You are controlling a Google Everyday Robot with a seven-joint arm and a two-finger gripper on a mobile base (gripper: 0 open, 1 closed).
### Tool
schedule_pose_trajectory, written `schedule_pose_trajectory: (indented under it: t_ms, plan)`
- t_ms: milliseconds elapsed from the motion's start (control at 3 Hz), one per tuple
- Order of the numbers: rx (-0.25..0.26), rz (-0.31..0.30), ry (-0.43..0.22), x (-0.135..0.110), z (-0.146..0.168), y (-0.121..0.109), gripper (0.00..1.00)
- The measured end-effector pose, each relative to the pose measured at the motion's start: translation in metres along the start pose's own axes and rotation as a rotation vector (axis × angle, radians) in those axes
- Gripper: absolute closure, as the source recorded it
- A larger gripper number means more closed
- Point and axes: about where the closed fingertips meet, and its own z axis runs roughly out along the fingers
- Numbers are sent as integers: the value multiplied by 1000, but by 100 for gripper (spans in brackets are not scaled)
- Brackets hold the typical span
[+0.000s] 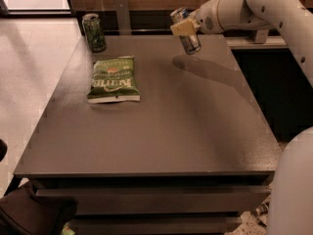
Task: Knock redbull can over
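**Evidently a light, slippery can, gripped high at the table's far edge**

Most of the view is taken up by the dark table [146,146], and every place below is given from it. The white arm [234,9] is brought in over its far right corner. A green chip bag [114,80] is laid flat on its left half, and a dark green can [94,32] is stood upright at its far left corner.

The redbull can [190,43] is found near the table's far edge, right of centre. It is tilted, with its top leaned towards the table's left. Its base is lifted off the table.

The gripper [183,27] is closed on the can's upper body, with one beige pad seen across the front.

The can is judged thin-walled and stiff but easily dented, light if empty, and top-heavy because of its slim height. Its smooth metal is likely to slide in the pads. A hold or push high on the body is judged best, since little force should be needed there and rolling is to be expected.
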Motion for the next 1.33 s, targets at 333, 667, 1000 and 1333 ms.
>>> schedule_pose_trajectory:
  t_ms: [333, 667, 1000, 1333]
  plan:
    - [-51, -11, 112, 11, -3, 13, 100]
    - [-94, -21, 215, 25, 6, 28, 100]
    - [-126, -27, 338, 46, 27, 41, 100]
    - [-172, -43, 434, 68, 67, 53, 100]
